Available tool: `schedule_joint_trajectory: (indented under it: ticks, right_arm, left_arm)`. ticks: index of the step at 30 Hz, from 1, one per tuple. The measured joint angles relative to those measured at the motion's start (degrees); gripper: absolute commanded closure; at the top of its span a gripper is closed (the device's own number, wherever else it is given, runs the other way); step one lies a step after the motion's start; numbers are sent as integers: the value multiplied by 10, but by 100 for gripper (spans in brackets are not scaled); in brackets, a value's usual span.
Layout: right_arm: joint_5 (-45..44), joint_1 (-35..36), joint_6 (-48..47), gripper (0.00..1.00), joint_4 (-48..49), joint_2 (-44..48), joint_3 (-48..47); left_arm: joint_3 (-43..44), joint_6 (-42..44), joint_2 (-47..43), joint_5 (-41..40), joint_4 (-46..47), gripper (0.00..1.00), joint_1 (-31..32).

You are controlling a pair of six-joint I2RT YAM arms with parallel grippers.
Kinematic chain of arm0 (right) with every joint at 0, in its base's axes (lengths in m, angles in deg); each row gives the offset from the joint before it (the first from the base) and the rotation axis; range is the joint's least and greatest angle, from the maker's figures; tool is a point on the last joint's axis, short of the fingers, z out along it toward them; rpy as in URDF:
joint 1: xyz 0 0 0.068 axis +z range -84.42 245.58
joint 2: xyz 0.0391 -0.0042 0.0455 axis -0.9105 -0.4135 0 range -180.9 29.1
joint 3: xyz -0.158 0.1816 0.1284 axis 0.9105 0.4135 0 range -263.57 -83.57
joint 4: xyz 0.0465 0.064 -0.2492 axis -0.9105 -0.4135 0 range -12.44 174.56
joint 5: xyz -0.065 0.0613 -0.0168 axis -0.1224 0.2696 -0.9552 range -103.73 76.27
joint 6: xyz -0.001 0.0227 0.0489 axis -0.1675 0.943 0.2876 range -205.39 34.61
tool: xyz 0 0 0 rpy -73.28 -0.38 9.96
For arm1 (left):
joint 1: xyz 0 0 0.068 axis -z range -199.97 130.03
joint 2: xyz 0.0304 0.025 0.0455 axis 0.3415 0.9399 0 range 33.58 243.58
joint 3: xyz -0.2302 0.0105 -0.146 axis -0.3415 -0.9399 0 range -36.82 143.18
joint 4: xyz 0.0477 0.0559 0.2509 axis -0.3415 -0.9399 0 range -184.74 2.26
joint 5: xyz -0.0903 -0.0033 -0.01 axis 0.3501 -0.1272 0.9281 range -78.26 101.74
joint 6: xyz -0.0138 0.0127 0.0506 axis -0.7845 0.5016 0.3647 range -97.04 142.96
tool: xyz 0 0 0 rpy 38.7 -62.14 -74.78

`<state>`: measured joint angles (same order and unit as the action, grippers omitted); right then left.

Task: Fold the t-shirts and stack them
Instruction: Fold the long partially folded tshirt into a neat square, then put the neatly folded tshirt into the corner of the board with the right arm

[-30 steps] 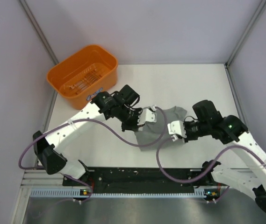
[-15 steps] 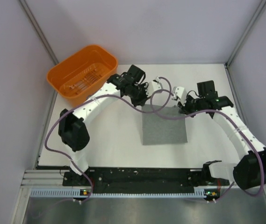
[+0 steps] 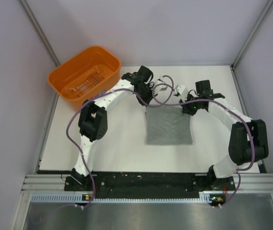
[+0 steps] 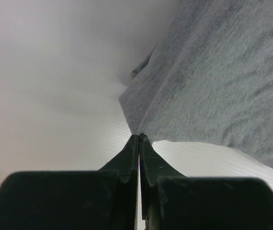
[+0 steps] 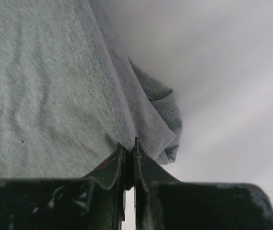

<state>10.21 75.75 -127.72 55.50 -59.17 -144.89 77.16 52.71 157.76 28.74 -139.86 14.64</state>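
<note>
Centrally on the white table [image 3: 102, 143] lies a plain heather-grey knit t-shirt [image 3: 169, 125], folded into a flat rectangle. At its far left corner the left gripper [image 4: 139, 139] presses its fingers together on the cloth edge; the right gripper [image 5: 129, 145] pinches the far right corner likewise. An orange plastic basket [image 3: 72, 60] stands at the table's far left.

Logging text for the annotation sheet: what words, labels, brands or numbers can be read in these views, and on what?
None can be read.
The t-shirt is plain grey, with no print or tag showing in any view.
The basket shows no legible label.
</note>
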Motion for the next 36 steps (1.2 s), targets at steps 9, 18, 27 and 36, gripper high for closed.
schedule_joint_trajectory:
  ticks: [9,18,27,36]
  right_arm:
    - [-51,-7,72,60,32,-88,-42]
    - [-140,-35,291,50,29,-145,-159]
    - [-87,-58,478,39,13,-56,-69]
    - [-47,-59,541,38,28,-87,16]
  left_arm:
    - [20,-33,55,-52,29,53,-8]
    - [52,-43,71,-107,57,52,-3]
    - [-128,-70,-85,-32,111,53,8]
    - [-104,-101,-3,3,128,55,26]
